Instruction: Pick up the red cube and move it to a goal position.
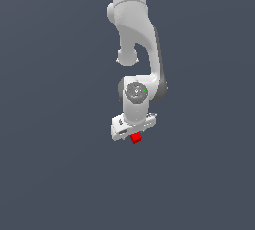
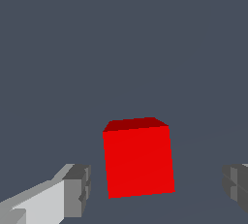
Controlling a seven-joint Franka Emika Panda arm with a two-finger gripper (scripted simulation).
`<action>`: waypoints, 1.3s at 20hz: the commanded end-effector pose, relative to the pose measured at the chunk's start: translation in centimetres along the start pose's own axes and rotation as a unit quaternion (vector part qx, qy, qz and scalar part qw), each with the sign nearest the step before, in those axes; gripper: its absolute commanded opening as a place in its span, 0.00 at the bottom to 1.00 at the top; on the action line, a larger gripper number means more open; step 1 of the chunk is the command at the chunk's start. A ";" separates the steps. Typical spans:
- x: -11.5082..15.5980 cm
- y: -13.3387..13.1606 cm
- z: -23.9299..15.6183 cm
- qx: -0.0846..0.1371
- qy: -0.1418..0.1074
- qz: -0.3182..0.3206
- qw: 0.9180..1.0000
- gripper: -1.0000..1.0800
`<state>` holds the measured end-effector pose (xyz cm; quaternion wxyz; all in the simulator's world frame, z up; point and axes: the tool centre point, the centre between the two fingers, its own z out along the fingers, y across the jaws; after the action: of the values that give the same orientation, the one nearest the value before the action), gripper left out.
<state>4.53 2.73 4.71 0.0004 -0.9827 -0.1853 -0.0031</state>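
The red cube (image 1: 136,138) shows in the exterior view just below the white gripper's body, partly hidden by it. In the wrist view the red cube (image 2: 139,158) lies between the two fingers, with a clear gap on each side. One grey fingertip (image 2: 77,190) is on one side and the other fingertip (image 2: 236,186) on the other. The gripper (image 2: 157,189) is open and touches nothing. In the exterior view the fingers are hidden behind the gripper's body (image 1: 133,126).
The surface around is a plain dark grey-blue floor (image 1: 50,174). The white arm (image 1: 134,20) comes down from the top of the exterior view. No other objects show.
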 end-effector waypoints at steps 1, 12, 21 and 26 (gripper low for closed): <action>0.4 -0.5 1.2 0.000 -0.001 -0.021 1.000 0.96; 0.9 -1.1 2.7 0.000 -0.003 -0.046 0.999 0.00; 0.9 -1.1 2.7 0.000 -0.003 -0.046 0.999 0.00; 0.8 -0.7 1.6 0.000 -0.003 -0.046 0.999 0.00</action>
<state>4.93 3.82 2.62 0.0003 -0.9731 -0.2304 0.0010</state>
